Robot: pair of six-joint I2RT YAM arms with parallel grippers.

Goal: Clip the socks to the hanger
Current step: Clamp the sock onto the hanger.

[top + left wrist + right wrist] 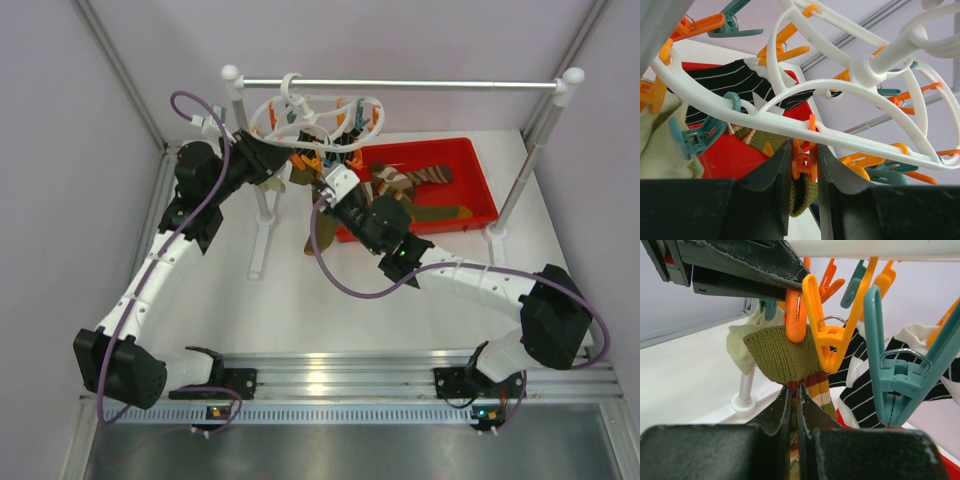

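Observation:
The white oval hanger (300,110) hangs by its hook from the rail, with orange and teal clips dangling. My left gripper (803,165) is shut on an orange clip (801,161) under the ring (865,142), squeezing its handles. My right gripper (796,395) is shut on an olive sock (777,357) with red, orange and cream stripes. It holds the sock's top up at that orange clip's jaws (795,315). The olive sock (802,195) shows just behind the clip. In the top view both grippers meet under the hanger, left (295,160) and right (328,183).
A black sock with white stripes (920,370) and a pale cream sock (740,345) hang from other clips. A red tray (480,190) with more socks sits at the back right. The silver rail (400,84) stands on white-capped posts; one post base (744,402) is close by.

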